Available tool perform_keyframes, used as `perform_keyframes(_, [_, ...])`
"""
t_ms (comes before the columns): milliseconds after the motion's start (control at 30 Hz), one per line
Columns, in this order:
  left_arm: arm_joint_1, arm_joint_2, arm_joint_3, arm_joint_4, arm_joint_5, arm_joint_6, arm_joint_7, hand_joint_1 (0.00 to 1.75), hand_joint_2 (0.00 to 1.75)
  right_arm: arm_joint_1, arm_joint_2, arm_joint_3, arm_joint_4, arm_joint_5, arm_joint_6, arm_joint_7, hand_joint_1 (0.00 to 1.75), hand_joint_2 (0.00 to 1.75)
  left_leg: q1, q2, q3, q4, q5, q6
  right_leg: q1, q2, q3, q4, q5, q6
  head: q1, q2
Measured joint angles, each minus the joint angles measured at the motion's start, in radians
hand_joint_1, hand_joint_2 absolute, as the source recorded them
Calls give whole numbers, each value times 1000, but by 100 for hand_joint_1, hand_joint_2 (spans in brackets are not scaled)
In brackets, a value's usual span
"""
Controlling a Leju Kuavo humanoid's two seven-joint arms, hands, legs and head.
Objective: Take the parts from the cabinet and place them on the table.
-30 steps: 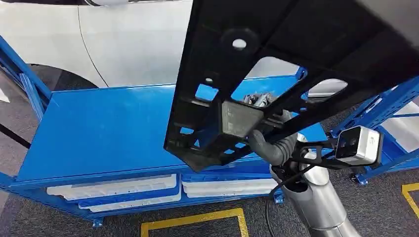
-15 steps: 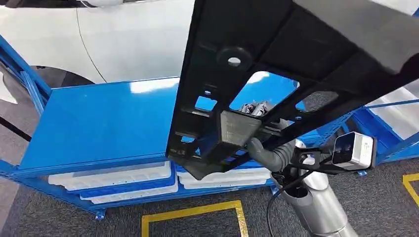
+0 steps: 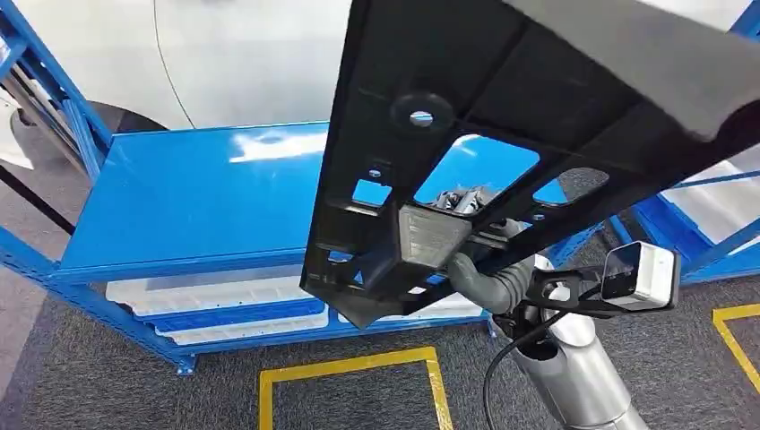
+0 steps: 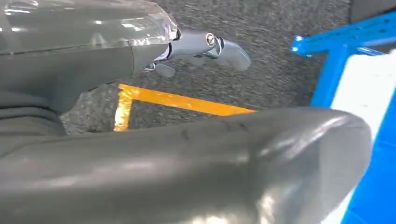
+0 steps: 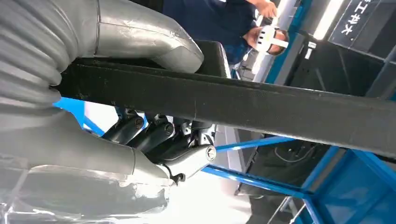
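Item: black part [image 3: 502,134], clamped by our right hand [image 3: 488,269] fingers, long axis slanting far-right, above-right of blue surface [image 3: 197,206].

— What is different from a second ago?

— The whole head view has swung, so the camera has moved. The flat blue metal table [image 3: 193,202] now lies further right in frame, with its left upright posts in sight.

— And the part?

— The large black plastic panel with cut-outs [image 3: 502,134] now covers more of that table's right end, and the right hand [image 3: 484,269] gripping it sits slightly lower against the table's front edge.
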Motion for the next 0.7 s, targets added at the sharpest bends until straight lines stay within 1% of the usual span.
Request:
perform_keyframes(33, [0,0,0,0,0,0,0,0,0,0,0,0,0,0,0,0,173,175,0,0,-11,2,8,-2,-1,0,29,-28,28,-1,0,0])
perform_keyframes(67, [0,0,0,0,0,0,0,0,0,0,0,0,0,0,0,0,173,175,0,0,-23,4,15,-4,-1,0,85,-102,67,-4,0,0])
perform_keyframes(100, [0,0,0,0,0,0,1,0,0,0,0,0,0,0,0,0,173,175,0,-1,-31,7,22,-7,-1,0,152,-199,92,-9,0,0])
perform_keyframes(133, [-1,0,0,0,-2,20,23,0,0,0,0,0,0,-10,-4,-2,173,175,0,-2,-35,10,27,-10,0,1,215,-289,90,-16,0,0])
perform_keyframes(167, [1,0,0,0,-10,57,87,0,0,12,-6,-1,1,-32,-1,-26,173,175,-4,-5,-40,11,34,-18,9,0,242,-347,67,-22,0,0])
perform_keyframes(200, [6,0,0,0,-15,87,148,0,0,42,-19,-8,3,-51,16,-76,173,175,-1,-5,-38,3,42,-23,11,0,238,-338,79,-27,0,0])
perform_keyframes(233, [12,0,0,0,-18,100,183,0,0,72,-31,-16,9,-55,37,-132,173,175,2,-7,-37,2,47,-29,14,-1,239,-347,81,-31,0,0])
perform_keyframes(267, [20,0,0,0,-22,101,190,0,0,98,-44,-26,18,-54,60,-175,173,175,3,-7,-38,-2,55,-35,16,0,235,-344,85,-37,0,0])
perform_keyframes(300, [34,1,0,0,-23,104,193,0,0,119,-51,-35,24,-49,75,-202,173,175,-3,-7,-41,-4,59,-44,7,-1,230,-357,101,-50,0,0])
perform_keyframes(333, [42,2,0,0,-24,105,195,0,0,134,-61,-42,31,-42,84,-208,173,175,3,-6,-51,14,25,-45,5,-4,223,-361,115,-57,0,0])
perform_keyframes(367, [45,3,0,0,-28,107,195,0,0,152,-65,-46,34,-36,86,-211,173,175,3,-6,-68,57,-30,-46,5,-3,210,-361,124,-66,0,0])
perform_keyframes(400, [44,5,0,0,-33,108,195,0,0,171,-66,-52,36,-28,85,-213,173,175,4,-5,-89,126,-89,-50,6,-4,198,-360,133,-65,0,0])
perform_keyframes(433, [43,5,1,0,-35,109,195,0,0,192,-66,-58,37,-19,83,-213,173,175,4,-5,-112,210,-140,-53,7,-6,184,-360,143,-66,0,0])
perform_keyframes(467, [43,7,2,0,-38,110,195,0,0,212,-66,-64,38,-5,77,-215,173,175,4,-5,-129,284,-167,-56,8,-8,168,-358,153,-67,0,0])
perform_keyframes(500, [44,8,4,0,-42,110,195,0,0,232,-66,-69,38,6,74,-221,173,175,4,-5,-127,320,-160,-57,9,-9,153,-355,163,-65,0,0])
perform_keyframes(533, [45,9,8,0,-43,110,195,0,0,251,-66,-75,38,15,72,-229,173,175,4,-5,-101,306,-128,-57,9,-9,138,-350,171,-64,0,0])
perform_keyframes(567, [46,10,12,0,-45,110,195,0,0,265,-66,-79,38,21,72,-233,173,175,4,-5,-58,255,-89,-56,8,-9,123,-344,178,-61,0,0])
perform_keyframes(600, [47,13,16,0,-46,110,195,0,0,275,-66,-81,38,24,72,-235,173,175,4,-5,1,175,-61,-54,8,-9,110,-337,184,-59,0,0])
perform_keyframes(633, [45,14,18,0,-47,110,195,0,0,283,-66,-84,37,26,72,-238,173,175,4,-5,71,77,-58,-50,8,-9,99,-329,189,-55,0,0])
perform_keyframes(667, [42,17,18,0,-48,110,195,0,0,289,-66,-87,35,26,72,-240,173,175,-2,-6,125,-9,-99,-43,13,-8,89,-322,194,-48,-1,0])
perform_keyframes(700, [42,18,18,0,-48,110,194,0,0,294,-66,-89,34,27,72,-241,173,175,-5,-7,115,-4,-95,-34,12,-10,92,-325,201,-42,0,0])
